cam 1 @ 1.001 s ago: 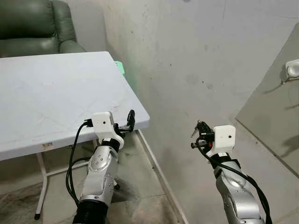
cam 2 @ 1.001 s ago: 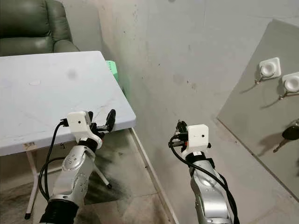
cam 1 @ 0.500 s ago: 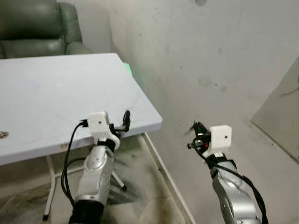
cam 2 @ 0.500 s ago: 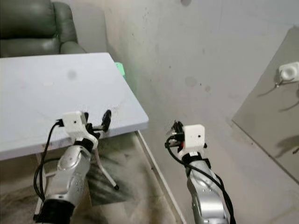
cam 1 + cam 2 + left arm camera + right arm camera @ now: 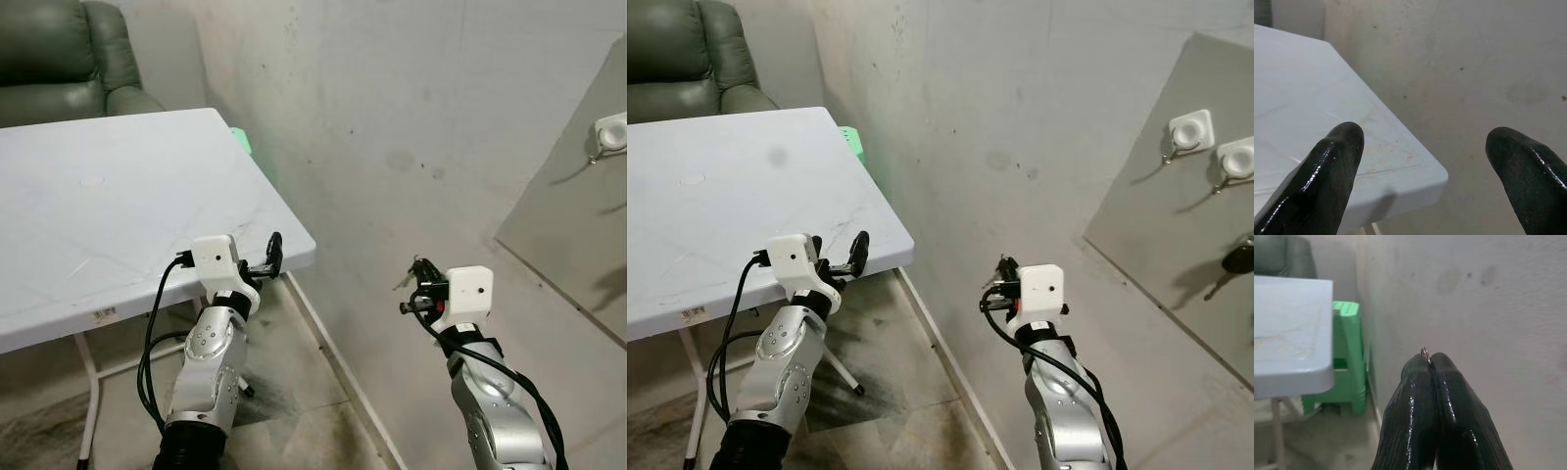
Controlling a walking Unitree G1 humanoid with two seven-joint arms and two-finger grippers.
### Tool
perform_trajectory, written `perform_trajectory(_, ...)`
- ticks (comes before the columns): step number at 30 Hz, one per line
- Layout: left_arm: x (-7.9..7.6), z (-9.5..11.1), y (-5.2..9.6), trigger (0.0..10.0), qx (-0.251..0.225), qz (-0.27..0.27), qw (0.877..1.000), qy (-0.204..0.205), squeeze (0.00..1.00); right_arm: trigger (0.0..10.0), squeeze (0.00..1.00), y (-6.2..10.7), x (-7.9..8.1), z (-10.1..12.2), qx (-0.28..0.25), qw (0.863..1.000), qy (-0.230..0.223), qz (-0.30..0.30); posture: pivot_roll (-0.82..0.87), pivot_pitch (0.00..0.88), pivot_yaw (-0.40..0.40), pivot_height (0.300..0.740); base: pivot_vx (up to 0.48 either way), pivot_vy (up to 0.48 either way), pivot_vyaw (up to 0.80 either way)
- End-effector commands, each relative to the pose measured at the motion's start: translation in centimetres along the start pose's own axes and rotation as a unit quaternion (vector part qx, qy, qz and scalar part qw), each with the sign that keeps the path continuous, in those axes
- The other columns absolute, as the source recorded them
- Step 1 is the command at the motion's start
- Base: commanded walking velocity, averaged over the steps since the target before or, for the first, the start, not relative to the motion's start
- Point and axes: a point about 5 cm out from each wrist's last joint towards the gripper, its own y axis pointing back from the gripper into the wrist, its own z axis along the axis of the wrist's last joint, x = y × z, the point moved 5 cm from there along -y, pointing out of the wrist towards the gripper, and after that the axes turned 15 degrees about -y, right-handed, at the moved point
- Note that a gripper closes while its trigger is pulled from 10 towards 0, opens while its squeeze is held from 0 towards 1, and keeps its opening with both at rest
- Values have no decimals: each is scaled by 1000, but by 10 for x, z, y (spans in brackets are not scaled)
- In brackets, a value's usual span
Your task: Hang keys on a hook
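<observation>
You faced a stained concrete wall point(image 5: 392, 117) with a white folding table point(image 5: 108, 215) to your left, a green armchair point(image 5: 59, 59) behind it and a grey board point(image 5: 1176, 225) leaning in at the right edge. Much was cut off or unclear: in the left eye view the board carried one white hook point(image 5: 611, 134) at the frame's edge, while the right eye view gave you two white hooks point(image 5: 1192, 130) side by side and, below them, a dark key point(image 5: 1236, 260) hanging against the board, half out of frame. The green stool point(image 5: 1345, 357) beside the table showed in large part in your right wrist view, but from the head only as a green sliver past the table's far corner. Your right gripper point(image 5: 1429, 360) was raised in front of the wall, well apart from the board, its fingers pressed tight together with a small metal ring of the keys point(image 5: 1424, 352) poking out between the tips; the rest of the bunch was hidden. From the head it read as a small dark tangle, too small to sort out. Your left gripper point(image 5: 266, 257) hung just off the table's near corner, fingers point(image 5: 1332, 166) spread wide and holding nothing.
</observation>
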Motion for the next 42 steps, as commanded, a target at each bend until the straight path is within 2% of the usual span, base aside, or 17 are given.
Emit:
perform_trajectory(1,-10,11,0,10000,-19,-25,999,-13,0,10000,0,-1,-5,24,-49,999,-2,-11,2,14,-83,740,0,0,0)
perform_trajectory(5,-36,23,2,10000,-46,-84,995,-39,0,10000,0,3,-9,45,-95,995,-5,-2,-11,15,-71,740,0,0,0)
perform_trajectory(9,-71,28,8,10000,-65,-157,983,-64,0,10000,0,14,-11,62,-133,991,-9,7,-37,16,-47,740,0,0,0)
perform_trajectory(10,-71,28,8,10000,-65,-157,983,-64,0,10000,0,14,-11,62,-133,991,-9,7,-37,16,-47,740,0,0,0)
perform_trajectory(11,-82,30,11,10000,-72,-179,979,-68,0,10000,0,18,-11,66,-144,989,-15,10,-45,16,-40,740,0,0,0)
perform_trajectory(13,-86,31,12,10000,-75,-187,977,-70,0,10000,0,20,-10,68,-147,989,-17,12,-47,15,-38,740,0,0,0)
perform_trajectory(14,-94,33,16,10000,-81,-205,973,-67,0,10000,0,23,-7,70,-153,988,-10,20,-50,10,-34,740,0,0,0)
perform_trajectory(17,-104,37,20,10000,-88,-224,969,-60,0,10000,0,26,-7,69,-151,988,-3,17,-57,5,-29,740,0,0,0)
perform_trajectory(27,-100,42,19,10000,-98,-227,966,-69,0,10000,0,22,-3,72,-160,987,-7,15,-55,0,-26,740,0,0,0)
perform_trajectory(32,-106,52,21,10000,-116,-246,960,-68,0,10000,0,20,-12,85,-182,983,-12,-10,-45,0,-34,740,0,0,0)
perform_trajectory(42,-104,51,21,10000,-116,-241,961,-74,0,10000,0,18,-13,84,-176,984,-9,-13,-45,9,-37,740,0,0,0)
